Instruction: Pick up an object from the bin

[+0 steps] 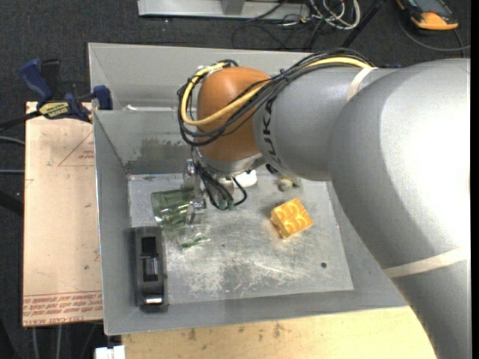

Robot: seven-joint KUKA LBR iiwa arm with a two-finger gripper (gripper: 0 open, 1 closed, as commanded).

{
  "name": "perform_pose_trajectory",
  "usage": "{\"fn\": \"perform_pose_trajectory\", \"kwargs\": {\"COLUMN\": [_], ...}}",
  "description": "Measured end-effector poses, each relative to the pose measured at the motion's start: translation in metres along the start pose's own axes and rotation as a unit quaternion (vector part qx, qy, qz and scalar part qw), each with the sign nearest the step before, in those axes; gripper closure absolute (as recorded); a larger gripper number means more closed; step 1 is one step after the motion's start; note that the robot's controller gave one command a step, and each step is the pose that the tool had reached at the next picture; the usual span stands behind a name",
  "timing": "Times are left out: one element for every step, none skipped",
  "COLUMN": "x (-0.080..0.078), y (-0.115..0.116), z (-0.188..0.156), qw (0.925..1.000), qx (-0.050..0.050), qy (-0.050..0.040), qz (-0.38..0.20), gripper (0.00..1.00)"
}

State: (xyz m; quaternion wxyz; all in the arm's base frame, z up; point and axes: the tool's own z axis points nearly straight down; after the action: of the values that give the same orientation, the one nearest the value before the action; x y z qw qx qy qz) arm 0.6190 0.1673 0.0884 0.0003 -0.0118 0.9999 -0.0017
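Note:
My gripper (199,197) hangs below the orange wrist cover, low over the left-middle of the bin floor. Its tip is against the right side of a clear, green-tinted plastic piece (171,205) that lies on its side there. Some small clear green bits (191,237) lie just below that piece. A black tape dispenser (149,267) rests along the bin's left wall, nearer the front. A yellow knobbly block (291,218) sits to the right of the gripper, apart from it.
A white thing (248,178) peeks out from under the arm near the back of the floor, with small beige bits (284,186) beside it. The arm covers the bin's right side and back right corner. The front middle floor is bare, scuffed metal.

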Motion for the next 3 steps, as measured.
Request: {"fn": "perform_pose_trajectory", "kwargs": {"x": [0.001,0.0,0.001], "y": [0.001,0.001,0.001], "z": [-0.014,-0.025,-0.034], "qw": [1.0,1.0,1.0], "qx": [-0.001,-0.002,-0.002], "qy": [0.0007,-0.001,0.0005], "qz": [0.0,0.0,0.0], "gripper": [1.0,1.0,1.0]}}
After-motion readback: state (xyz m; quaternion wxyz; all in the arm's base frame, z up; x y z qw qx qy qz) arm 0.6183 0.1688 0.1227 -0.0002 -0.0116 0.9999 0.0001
